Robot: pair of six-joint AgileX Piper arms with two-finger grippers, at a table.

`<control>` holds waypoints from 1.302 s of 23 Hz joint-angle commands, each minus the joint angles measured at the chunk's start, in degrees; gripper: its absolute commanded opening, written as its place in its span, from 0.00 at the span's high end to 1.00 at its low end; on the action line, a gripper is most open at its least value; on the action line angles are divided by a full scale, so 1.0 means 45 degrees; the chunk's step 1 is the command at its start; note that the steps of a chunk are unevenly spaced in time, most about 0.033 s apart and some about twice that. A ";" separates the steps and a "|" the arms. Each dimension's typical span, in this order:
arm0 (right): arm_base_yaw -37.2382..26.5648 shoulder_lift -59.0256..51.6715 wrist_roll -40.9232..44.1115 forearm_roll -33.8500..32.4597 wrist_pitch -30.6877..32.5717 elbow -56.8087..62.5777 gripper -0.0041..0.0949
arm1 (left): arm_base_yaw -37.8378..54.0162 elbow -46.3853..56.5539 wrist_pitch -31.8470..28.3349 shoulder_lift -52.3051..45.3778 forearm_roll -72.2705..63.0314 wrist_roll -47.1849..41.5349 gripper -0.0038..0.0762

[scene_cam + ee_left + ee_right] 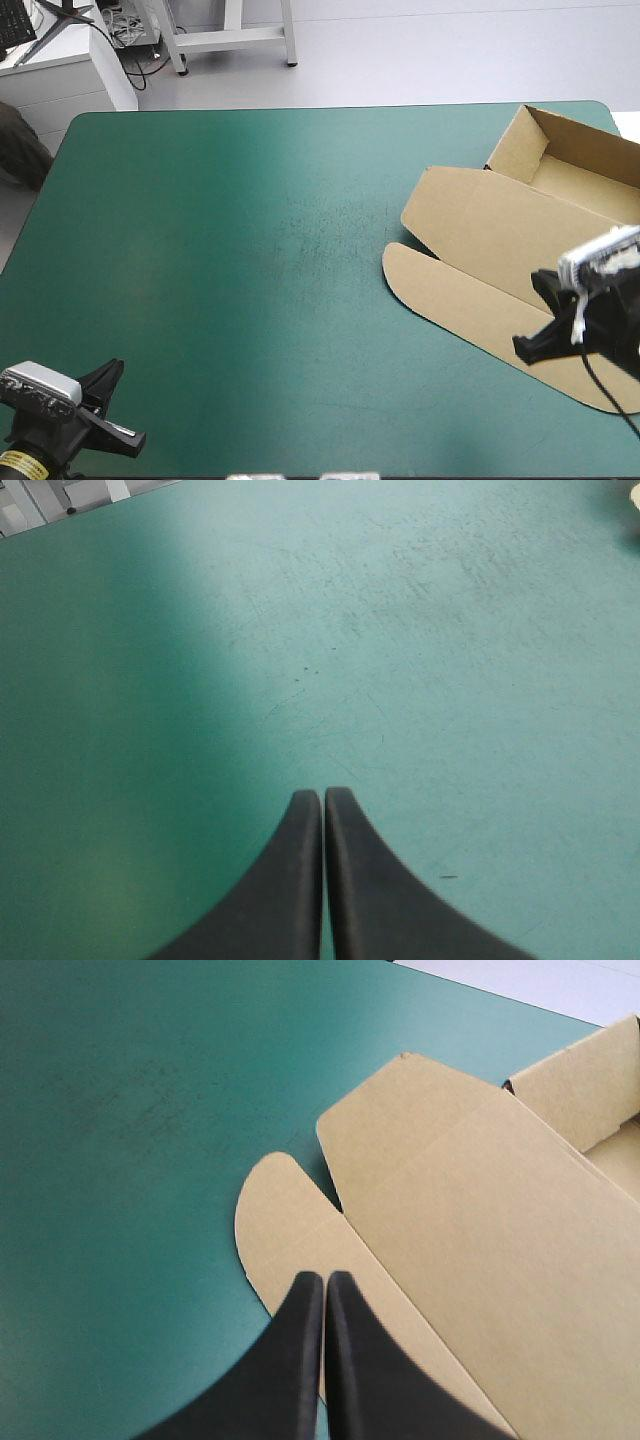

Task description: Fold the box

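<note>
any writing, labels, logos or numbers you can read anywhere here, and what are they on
No text here can be read.
box: plain brown board, no print on the faces that show.
table cover: teal-green, only faint scuffs, no lettering.
yellow band on the left arm: dark marks, too small to read.

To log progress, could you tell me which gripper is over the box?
The right gripper, shut, over the box; the left gripper is over bare teal-green cover.

Matt cardboard box (490, 230); scuffed teal-green cover (250, 250)
</note>
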 commanded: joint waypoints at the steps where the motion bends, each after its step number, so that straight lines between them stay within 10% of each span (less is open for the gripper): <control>1: 0.0014 -0.1799 -0.0084 -0.0180 -0.1764 0.1809 0.97 | -0.0050 -0.0320 -0.0802 0.0175 -0.0094 -0.0120 0.96; 11: 0.0014 -0.7353 0.0203 -0.0104 -0.2811 0.8220 0.97 | -0.0050 0.0167 -0.1143 0.0175 -0.0668 -0.0010 0.96; 30: 0.0014 -0.7593 0.0260 0.0156 -0.2927 0.8249 0.97 | -0.0050 0.0223 -0.1296 0.0175 -0.0961 0.0015 0.96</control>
